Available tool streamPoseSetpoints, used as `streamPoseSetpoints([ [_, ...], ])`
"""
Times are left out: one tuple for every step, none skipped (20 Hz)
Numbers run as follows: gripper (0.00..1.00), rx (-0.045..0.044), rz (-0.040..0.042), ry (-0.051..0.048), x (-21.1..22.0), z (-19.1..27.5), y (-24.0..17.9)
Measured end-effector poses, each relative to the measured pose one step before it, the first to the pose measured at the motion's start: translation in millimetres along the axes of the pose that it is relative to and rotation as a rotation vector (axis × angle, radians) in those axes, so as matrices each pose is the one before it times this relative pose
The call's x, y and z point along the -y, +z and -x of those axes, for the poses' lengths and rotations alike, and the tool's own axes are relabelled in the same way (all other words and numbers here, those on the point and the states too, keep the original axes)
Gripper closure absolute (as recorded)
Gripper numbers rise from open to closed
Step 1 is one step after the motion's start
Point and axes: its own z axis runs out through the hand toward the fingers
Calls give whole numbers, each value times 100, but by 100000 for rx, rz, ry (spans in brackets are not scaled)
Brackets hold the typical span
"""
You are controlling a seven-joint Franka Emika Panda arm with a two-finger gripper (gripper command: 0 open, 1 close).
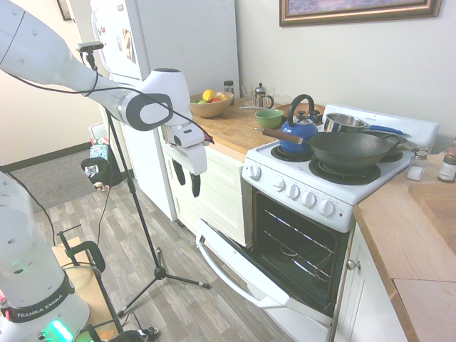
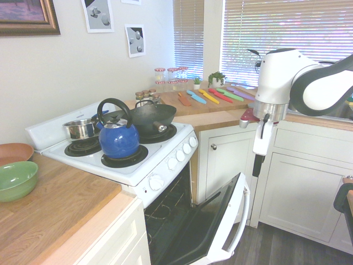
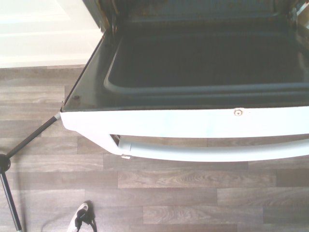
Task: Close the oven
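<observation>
The white oven (image 1: 322,187) stands between wooden counters with its door (image 1: 242,265) hanging open, tilted down toward the floor. Wire racks show in the dark cavity (image 1: 299,246). The long white bar handle (image 1: 226,274) runs along the door's outer edge. In the second exterior view the door (image 2: 218,223) and its handle (image 2: 243,212) face the arm. My gripper (image 1: 185,179) points downward in the air, above and out from the handle, touching nothing, with its dark fingers apart. It hangs beside the cabinets (image 2: 257,165). The wrist view looks straight down on the door's dark inner panel (image 3: 203,67) and handle (image 3: 212,151).
A blue kettle (image 1: 299,134), a black wok (image 1: 350,149) and a steel pot (image 1: 345,122) sit on the burners. White cabinets (image 2: 300,182) flank the oven, and a fridge (image 1: 174,50) stands behind the arm. A tripod's foot (image 1: 160,272) rests on the wood floor by the door's corner.
</observation>
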Motion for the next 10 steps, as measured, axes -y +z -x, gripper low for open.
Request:
streamPoseSetpoints([
  [0,119,18,-82,3,1,40],
  [0,100,-76,-493,-31,-37,3],
  [0,-44,420,176,-169,-158,13],
  [0,-8,957,723,-380,-334,48],
  [0,8,1059,905,-479,-432,66],
  [0,673,1582,1576,-584,-455,195],
  [0,1028,1308,1818,-483,-415,375],
  [0,898,993,1149,-240,-347,538],
  [0,904,1157,696,-20,-248,838],
  [0,1251,1202,81,168,-197,1106],
])
